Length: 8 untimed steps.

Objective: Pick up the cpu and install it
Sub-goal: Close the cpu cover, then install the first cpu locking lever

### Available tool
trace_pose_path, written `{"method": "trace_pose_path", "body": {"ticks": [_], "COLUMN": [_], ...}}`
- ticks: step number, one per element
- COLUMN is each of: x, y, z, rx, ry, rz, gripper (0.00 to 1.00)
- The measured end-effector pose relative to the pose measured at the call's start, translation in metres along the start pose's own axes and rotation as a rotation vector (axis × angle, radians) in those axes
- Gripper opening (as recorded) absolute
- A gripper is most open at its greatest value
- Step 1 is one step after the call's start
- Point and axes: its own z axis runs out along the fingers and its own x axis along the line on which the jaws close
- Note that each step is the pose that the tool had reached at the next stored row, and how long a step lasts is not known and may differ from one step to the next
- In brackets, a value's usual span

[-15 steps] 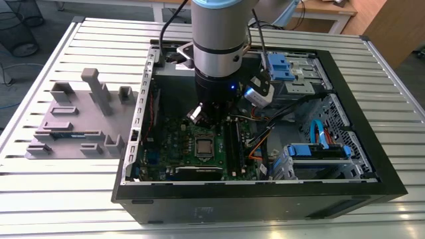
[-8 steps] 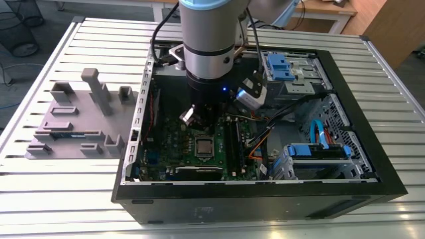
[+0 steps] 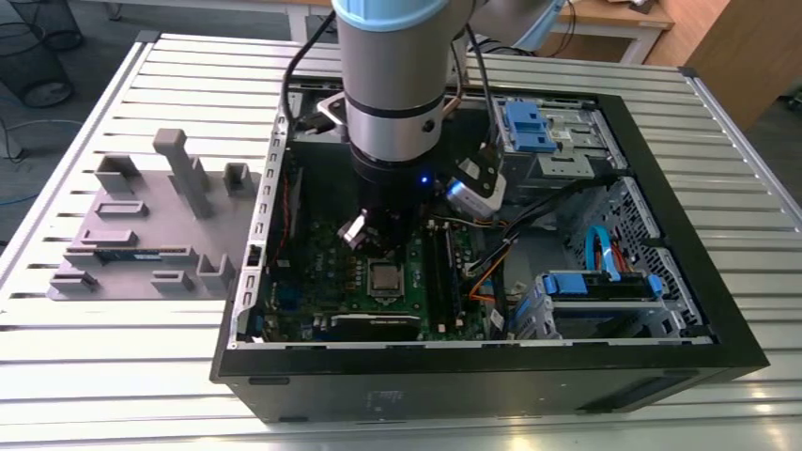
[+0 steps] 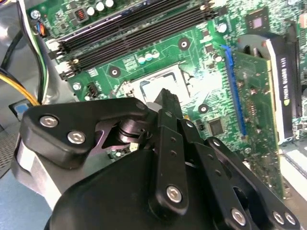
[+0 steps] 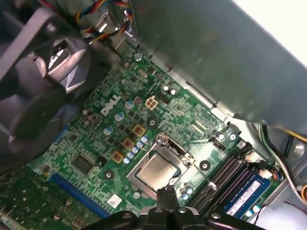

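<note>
The cpu (image 5: pixel 156 171) lies flat in its socket on the green motherboard (image 5: pixel 120 115), its silver top showing inside the metal socket frame (image 5: pixel 178 152). In the exterior view the cpu (image 3: pixel 383 277) sits low on the board inside the open computer case (image 3: pixel 652 160). My gripper (image 5: pixel 165 192) hangs just above one edge of the chip with its dark fingertips together and nothing between them. In the second wrist view the gripper (image 4: pixel 166 98) points down at the bright cpu (image 4: pixel 149 89). In the exterior view the gripper (image 3: pixel 382 249) stands right over the socket.
Black memory slots (image 5: pixel 225 179) run beside the socket, and a graphics card (image 4: pixel 280 91) stands on its other side. Cables (image 3: pixel 495 268) and blue drive bays (image 3: pixel 602 282) fill the case at the exterior view's right. A grey tray (image 3: pixel 138 235) with posts sits outside at the left.
</note>
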Motion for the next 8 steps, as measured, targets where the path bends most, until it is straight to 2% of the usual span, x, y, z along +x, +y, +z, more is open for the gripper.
{"method": "trace_pose_path", "body": {"ticks": [8], "x": [0.0007], "y": [-0.0002], "z": [0.0002], "rx": [-0.0001], "ry": [-0.0001], "rz": [0.000], "gripper": [0.11]}}
